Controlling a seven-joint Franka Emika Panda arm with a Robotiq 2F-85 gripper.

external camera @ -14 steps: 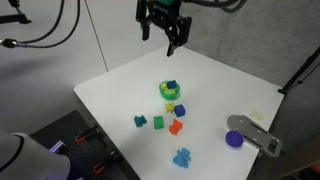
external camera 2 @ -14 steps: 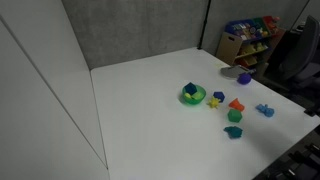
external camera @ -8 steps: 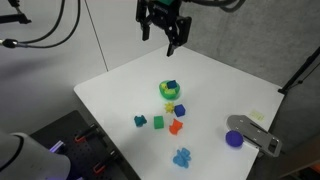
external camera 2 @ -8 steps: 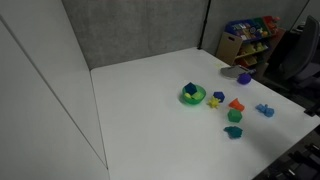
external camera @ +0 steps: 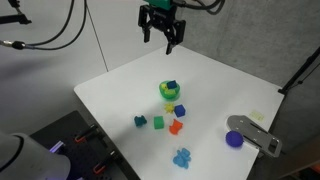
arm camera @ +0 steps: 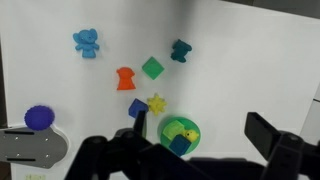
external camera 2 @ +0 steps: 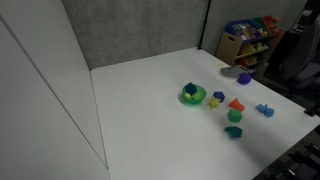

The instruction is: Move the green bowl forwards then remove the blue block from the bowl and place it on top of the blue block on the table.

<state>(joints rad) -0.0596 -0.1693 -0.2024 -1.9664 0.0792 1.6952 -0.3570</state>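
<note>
The green bowl sits mid-table and holds a blue block, a green block and a small yellow toy. It shows in both exterior views and in the wrist view, with the blue block inside. A second blue block lies on the table beside a yellow star, and also shows in both exterior views. My gripper hangs open and empty high above the table's far side. Its fingers frame the bowl from above.
A red piece, a green block, a teal piece and a light blue figure lie nearer the front. A purple ball and a grey device sit at the table's side. Shelves with colourful items stand behind.
My gripper has lowered slightly above the table. The bowl and the blocks have not moved.
</note>
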